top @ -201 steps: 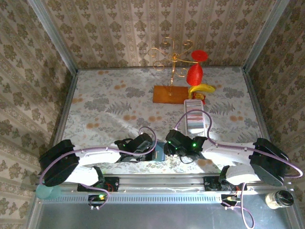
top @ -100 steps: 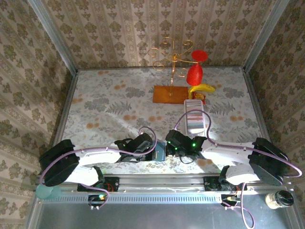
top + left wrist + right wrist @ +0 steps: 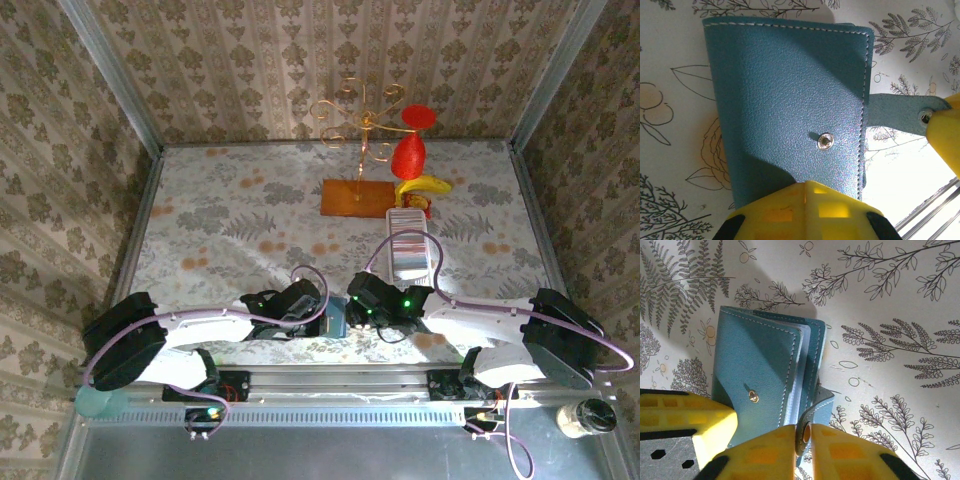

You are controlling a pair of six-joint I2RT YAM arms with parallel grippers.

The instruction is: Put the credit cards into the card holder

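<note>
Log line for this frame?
left gripper: shut, tips on card holder edge | right gripper: shut on clasp tab | card holder: unclasped, lying on table

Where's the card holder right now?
In the top view the card holder lies at the table's near edge, between the left gripper and the right gripper, which pinches its clasp tab.

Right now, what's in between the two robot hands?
The teal card holder, seen in the top view. The left gripper sits at its edge; the right gripper pinches its clasp tab.
</note>
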